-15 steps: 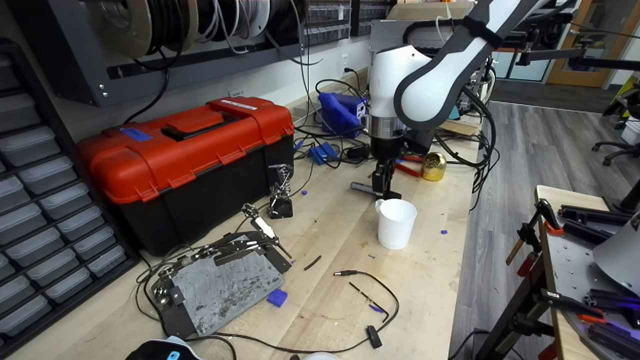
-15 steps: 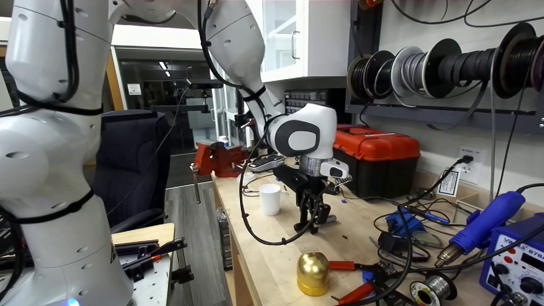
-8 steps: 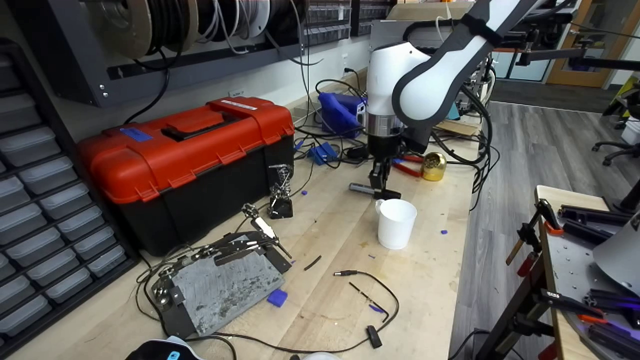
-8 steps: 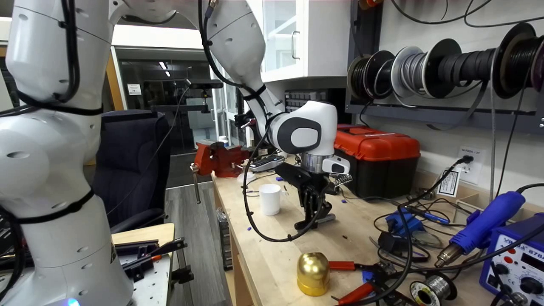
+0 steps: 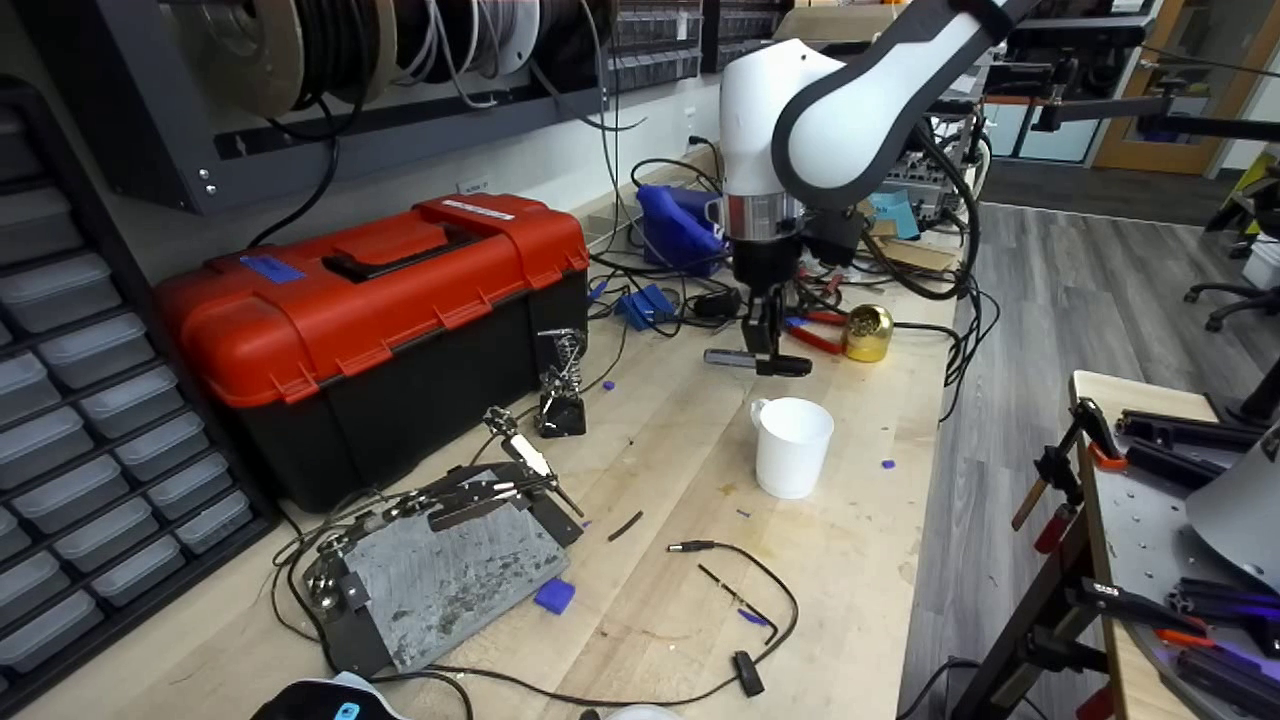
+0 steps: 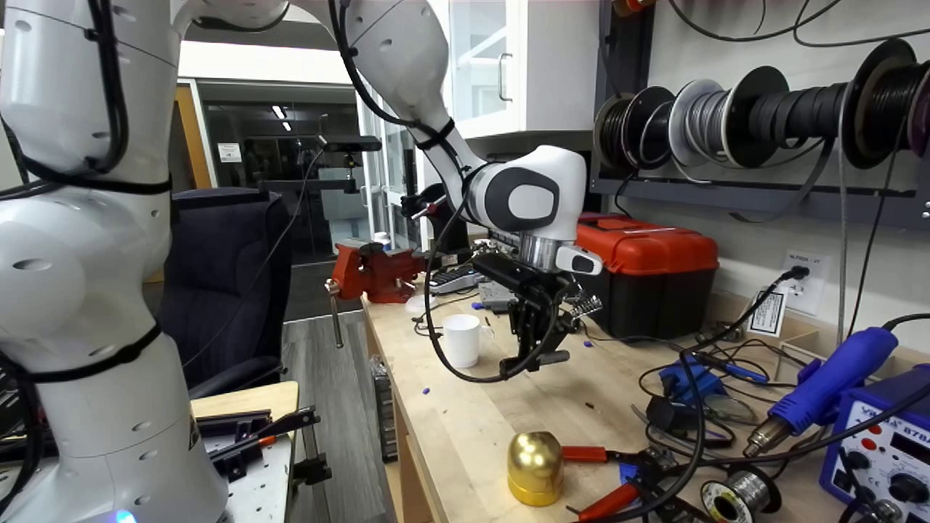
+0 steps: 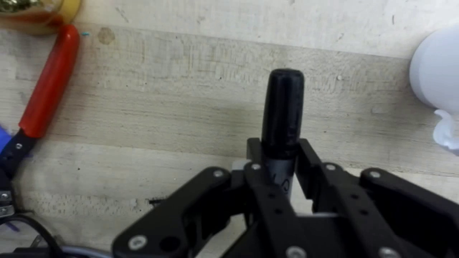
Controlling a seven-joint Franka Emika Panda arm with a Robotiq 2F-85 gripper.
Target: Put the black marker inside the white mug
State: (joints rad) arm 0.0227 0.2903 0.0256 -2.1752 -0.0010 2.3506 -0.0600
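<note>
The black marker (image 7: 283, 111) has a black cap and a grey body. My gripper (image 7: 278, 147) is shut on it near where the cap meets the body. The marker lies roughly level between the fingers, held above the wooden table; the grey end shows in both exterior views (image 5: 728, 358) (image 6: 556, 357). The fingers hide its middle. The white mug (image 5: 793, 450) stands upright on the table, its handle toward the gripper's side. It also shows in an exterior view (image 6: 462, 341) and at the right edge of the wrist view (image 7: 439, 71). The gripper is beside the mug, apart from it.
Red-handled pliers (image 7: 50, 80) and a gold tin (image 5: 867, 333) are on the table near the gripper. A red and black toolbox (image 5: 400, 340) stands by the wall. A soldering board (image 5: 455, 575) and thin cables (image 5: 790, 610) lie on the table.
My gripper has risen off the table with the marker in it, which was lying at table height between the fingers before. The white mug has not moved.
</note>
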